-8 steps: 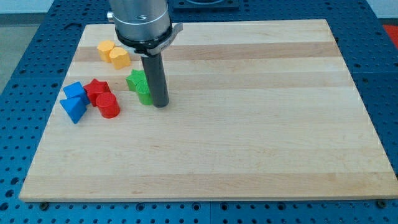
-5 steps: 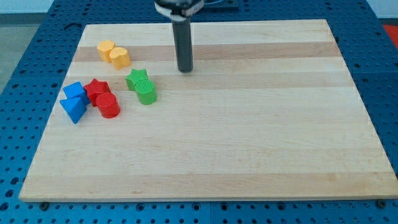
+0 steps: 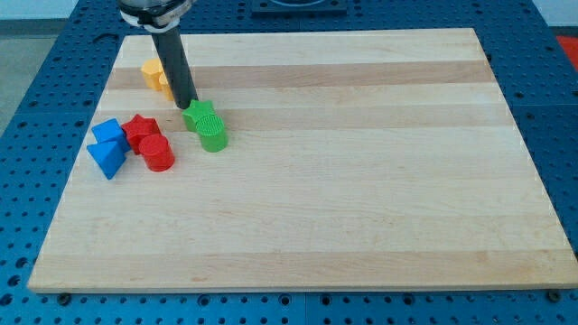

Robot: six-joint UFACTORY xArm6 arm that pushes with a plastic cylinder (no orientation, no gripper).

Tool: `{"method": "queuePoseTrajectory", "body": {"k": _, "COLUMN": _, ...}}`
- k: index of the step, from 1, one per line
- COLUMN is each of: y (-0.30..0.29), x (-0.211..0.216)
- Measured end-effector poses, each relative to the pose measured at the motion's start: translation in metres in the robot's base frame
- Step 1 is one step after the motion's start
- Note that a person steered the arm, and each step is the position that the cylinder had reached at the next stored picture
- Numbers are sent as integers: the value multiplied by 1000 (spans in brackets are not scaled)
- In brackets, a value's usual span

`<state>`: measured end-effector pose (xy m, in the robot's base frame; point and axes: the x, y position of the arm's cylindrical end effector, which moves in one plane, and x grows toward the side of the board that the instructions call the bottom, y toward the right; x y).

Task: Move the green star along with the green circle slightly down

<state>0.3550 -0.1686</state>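
Note:
The green star (image 3: 200,116) lies on the wooden board (image 3: 361,181) at the upper left, with the green circle (image 3: 213,136) touching it on its lower right. My tip (image 3: 185,105) is just above and left of the green star, at or very near its upper edge. The rod rises toward the view's top and covers part of the yellow blocks.
Two yellow blocks (image 3: 155,74) lie above and left of the tip, partly behind the rod. A red star (image 3: 139,129) and a red cylinder (image 3: 157,153) sit left of the green pair. Two blue blocks (image 3: 107,149) lie further left near the board's left edge.
My tip has moved from the right of the green circle up and round over the top, then left and down to the green star's upper left. The blocks have not moved.

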Motion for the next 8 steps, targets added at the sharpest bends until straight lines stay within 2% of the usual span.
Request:
{"method": "queuePoseTrajectory", "body": {"k": 3, "y": 0, "x": 41}}
{"method": "queuePoseTrajectory", "body": {"k": 4, "y": 1, "x": 16}}
{"method": "queuePoseTrajectory", "body": {"k": 5, "y": 30, "x": -11}}
{"method": "queuePoseTrajectory", "body": {"k": 6, "y": 76, "x": -12}}
{"method": "queuePoseTrajectory", "body": {"k": 7, "y": 87, "x": 8}}
{"method": "queuePoseTrajectory", "body": {"k": 8, "y": 69, "x": 31}}
